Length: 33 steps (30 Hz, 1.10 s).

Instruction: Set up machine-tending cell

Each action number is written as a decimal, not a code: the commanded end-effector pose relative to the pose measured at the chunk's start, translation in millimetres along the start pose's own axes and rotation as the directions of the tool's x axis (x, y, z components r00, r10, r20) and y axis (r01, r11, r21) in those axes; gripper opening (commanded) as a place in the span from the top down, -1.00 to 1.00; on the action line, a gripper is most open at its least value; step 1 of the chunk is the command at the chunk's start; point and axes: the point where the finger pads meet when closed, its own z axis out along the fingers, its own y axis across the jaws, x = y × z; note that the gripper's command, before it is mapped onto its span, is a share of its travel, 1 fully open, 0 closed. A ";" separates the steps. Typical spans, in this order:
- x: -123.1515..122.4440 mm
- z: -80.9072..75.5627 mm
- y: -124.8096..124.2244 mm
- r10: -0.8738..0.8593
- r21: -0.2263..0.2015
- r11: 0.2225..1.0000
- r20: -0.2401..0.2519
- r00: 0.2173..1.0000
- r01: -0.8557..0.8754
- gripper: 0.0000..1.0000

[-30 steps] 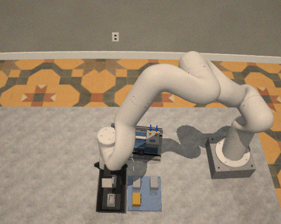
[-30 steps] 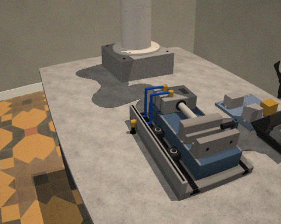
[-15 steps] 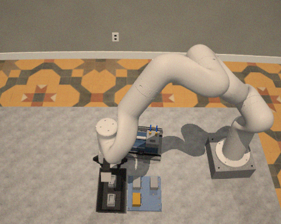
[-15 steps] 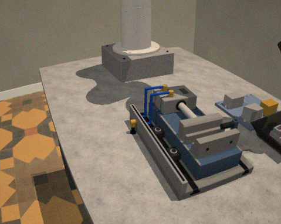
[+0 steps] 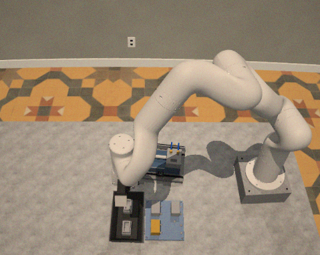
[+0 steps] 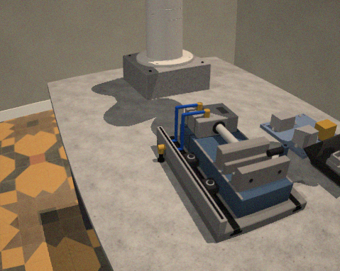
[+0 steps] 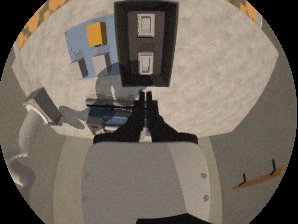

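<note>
My gripper (image 7: 145, 99) is shut with nothing between its fingers. It hangs in the air over the near end of the black outfeed tray (image 5: 127, 217); in the top view the gripper (image 5: 123, 187) is mostly hidden under the wrist. Two finished parts (image 5: 127, 205) (image 5: 126, 227) lie pocket up on the tray floor, and both show in the wrist view (image 7: 144, 64) (image 7: 145, 26). Two aluminium blanks (image 5: 155, 207) (image 5: 176, 207) and a brass blank (image 5: 155, 227) sit on the blue infeed plate (image 5: 164, 220). The vise (image 6: 234, 167) is open, and its gap (image 6: 253, 160) holds no blank.
The work stop (image 6: 275, 151) is a short black rod at the gap's end nearer the infeed plate. Blue hoses (image 6: 182, 120) rise at the vise's far end. The arm's base block (image 5: 264, 183) stands at the table's right side.
</note>
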 end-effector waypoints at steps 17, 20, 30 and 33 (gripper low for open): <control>0.2 -1.2 0.9 0.000 -0.002 1.000 -0.001 1.000 0.000 1.00; 0.2 -1.2 0.9 0.000 -0.002 1.000 -0.001 1.000 0.000 1.00; 7.4 -2.9 -52.2 0.001 -0.004 1.000 0.003 1.000 -0.001 1.00; 9.3 -3.3 -77.0 0.001 -0.004 1.000 0.004 1.000 -0.001 1.00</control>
